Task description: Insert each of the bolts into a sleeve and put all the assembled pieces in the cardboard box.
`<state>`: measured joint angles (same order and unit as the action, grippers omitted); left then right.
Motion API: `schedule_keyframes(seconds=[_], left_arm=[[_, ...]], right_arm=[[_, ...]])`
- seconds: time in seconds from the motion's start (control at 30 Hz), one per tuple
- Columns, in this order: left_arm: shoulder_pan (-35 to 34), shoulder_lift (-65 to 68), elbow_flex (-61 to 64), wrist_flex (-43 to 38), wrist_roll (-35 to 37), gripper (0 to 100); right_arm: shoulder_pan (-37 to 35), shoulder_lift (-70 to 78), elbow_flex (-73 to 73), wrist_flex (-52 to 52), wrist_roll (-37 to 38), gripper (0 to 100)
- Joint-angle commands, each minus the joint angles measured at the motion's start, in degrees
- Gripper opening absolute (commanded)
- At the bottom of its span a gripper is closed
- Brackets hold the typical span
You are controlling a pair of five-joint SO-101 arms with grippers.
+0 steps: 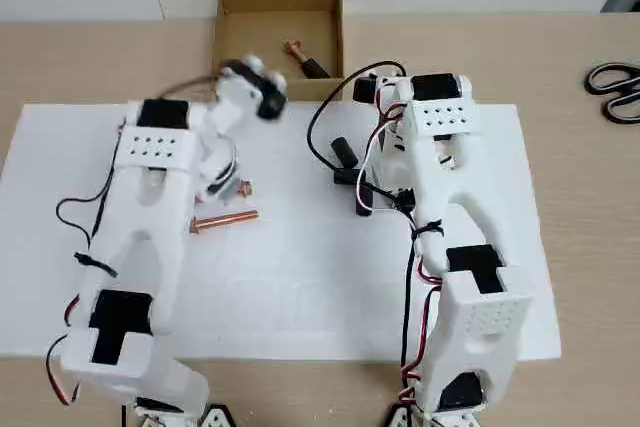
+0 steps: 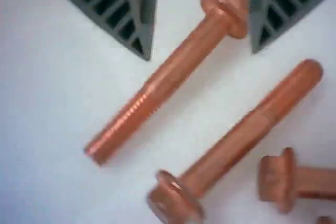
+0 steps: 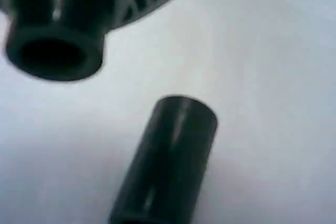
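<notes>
Gripping one sleeve (image 3: 52, 51) of two; three bolts (image 2: 168, 77) loose.

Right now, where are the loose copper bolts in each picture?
High view: loose copper bolts lie on the white mat beside the left arm.
Left wrist view: the bolts lie on the mat, one head between the open left fingers.
Right wrist view: a black sleeve lies on that mat.
Shared landmark: the white mat.
</notes>
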<state>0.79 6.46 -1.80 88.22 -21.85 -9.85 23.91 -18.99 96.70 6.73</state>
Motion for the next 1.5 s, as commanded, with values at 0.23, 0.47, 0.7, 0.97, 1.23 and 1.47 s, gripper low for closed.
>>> schedule_keyframes(seconds=[0.23, 0.47, 0.7, 0.97, 1.23, 1.47], left_arm=[[-0.3, -3.8, -19.3, 12.1, 33.1, 12], [2.0, -20.7, -16.1, 12.0, 48.4, 12], [1.6, -31.1, 3.5, 6.0, 69.9, 12], [1.1, -31.2, 32.1, -23.7, 81.2, 12], [1.1, -31.2, 46.9, -37.1, 86.8, 12], [0.8, -31.2, 51.4, -37.4, 88.1, 12]], right_arm=[[0.0, -0.8, -2.6, 0.9, 0.0, 0.4], [0.0, -0.8, -2.6, 0.9, 0.0, 0.4], [0.0, -0.8, -2.6, 0.9, -0.1, 0.4], [0.0, -0.8, -2.6, 0.9, -0.1, 0.4], [0.0, -0.8, -2.6, 0.9, -0.1, 0.4], [0.0, -0.8, -2.6, 0.9, -0.1, 0.4]])
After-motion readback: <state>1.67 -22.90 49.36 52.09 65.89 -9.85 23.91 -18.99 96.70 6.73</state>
